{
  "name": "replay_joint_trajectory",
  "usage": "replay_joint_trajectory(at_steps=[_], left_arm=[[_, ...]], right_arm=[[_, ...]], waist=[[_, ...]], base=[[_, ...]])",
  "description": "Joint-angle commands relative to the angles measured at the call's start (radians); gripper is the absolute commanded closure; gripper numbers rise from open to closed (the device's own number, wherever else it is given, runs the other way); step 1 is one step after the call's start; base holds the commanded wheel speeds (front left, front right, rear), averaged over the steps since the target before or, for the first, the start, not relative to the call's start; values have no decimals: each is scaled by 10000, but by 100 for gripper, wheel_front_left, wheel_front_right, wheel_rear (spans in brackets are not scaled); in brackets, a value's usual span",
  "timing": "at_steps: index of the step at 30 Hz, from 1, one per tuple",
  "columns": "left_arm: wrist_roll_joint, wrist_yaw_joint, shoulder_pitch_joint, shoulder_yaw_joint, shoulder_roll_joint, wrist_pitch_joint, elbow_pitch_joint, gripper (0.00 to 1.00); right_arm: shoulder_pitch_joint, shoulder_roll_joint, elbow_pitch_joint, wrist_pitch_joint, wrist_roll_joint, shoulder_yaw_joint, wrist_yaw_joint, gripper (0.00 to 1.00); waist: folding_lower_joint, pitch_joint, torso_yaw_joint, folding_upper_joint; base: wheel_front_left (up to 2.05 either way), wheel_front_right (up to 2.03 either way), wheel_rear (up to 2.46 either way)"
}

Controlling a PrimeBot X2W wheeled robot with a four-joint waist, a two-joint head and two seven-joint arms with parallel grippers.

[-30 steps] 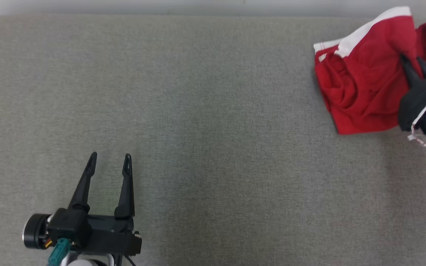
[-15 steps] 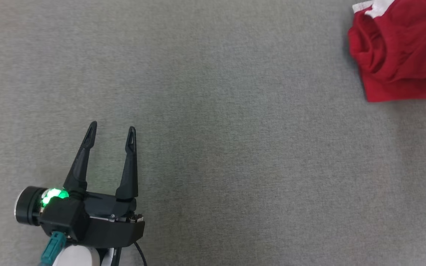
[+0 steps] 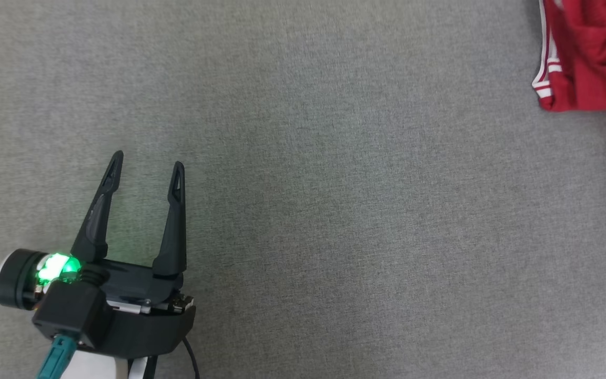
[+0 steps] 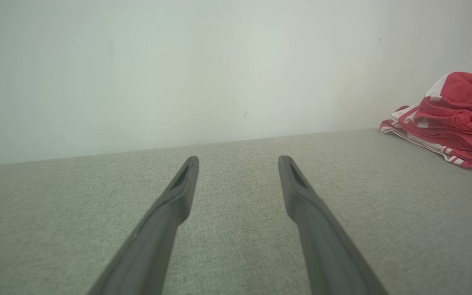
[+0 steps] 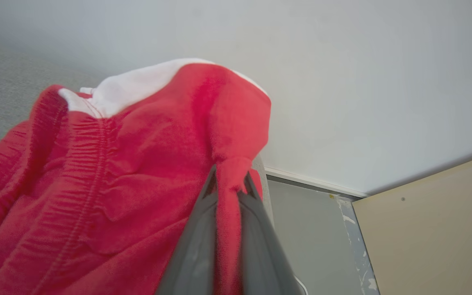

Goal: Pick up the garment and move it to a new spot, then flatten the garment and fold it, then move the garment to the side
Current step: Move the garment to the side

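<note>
red garment (image 3: 592, 58) bunched on grey surface (image 3: 334, 210), right gripper (image 5: 230, 182) pinched tight on a garment fold, left gripper (image 3: 148, 160) spread wide, empty, well apart from garment

The head camera stares almost straight down at the grey surface (image 3: 334, 184), with the left gripper (image 3: 148, 160) at its lower left. The left wrist camera skims low across that surface toward the wall (image 4: 178, 73), and both catch the red garment (image 3: 592, 52) at their right edge. The right wrist camera sits tight against that cloth, angled up at the wall.
</note>
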Motion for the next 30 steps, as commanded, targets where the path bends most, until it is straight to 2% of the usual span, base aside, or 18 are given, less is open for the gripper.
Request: replay_joint_trajectory(at_steps=[1, 15, 16, 17, 18, 26, 30], left_arm=[[27, -63, -65, 9, 52, -21, -63, 0], [29, -46, -217, 66, 225, -21, -247, 0], [40, -46, -216, 78, 217, -21, -234, 0], [48, -47, -218, 82, 212, -21, -221, 0], [45, -47, -220, 94, 204, -21, -210, 0], [-8, -48, -120, 232, 140, -21, -5, 0], [-80, -48, -3, 277, 30, -21, 125, 0]], right_arm=[[-119, -32, 17, -71, -104, -36, -28, 100], [-527, 331, 1090, -345, -889, -665, -28, 100], [-569, 335, 1115, -410, -994, -689, -28, 77], [-597, 358, 1160, -423, -1052, -737, -28, 48], [-608, 379, 1229, -410, -1101, -801, -28, 0], [-766, 599, 1345, -559, -1653, -1034, -28, 0], [-624, 641, 1165, -1027, -1934, -1091, -28, 0]], waist=[[-1, 202, -118, -1], [-1, 592, -135, -1], [-1, 593, -134, -1], [-1, 592, -135, -1], [-1, 588, -135, -1], [-1, 335, -156, -1], [-1, -37, -56, -1]], base=[[0, 0, 0], [0, 0, 0], [0, 0, 0], [0, 0, 0], [0, 0, 0], [0, 0, 0], [0, 0, 0]])
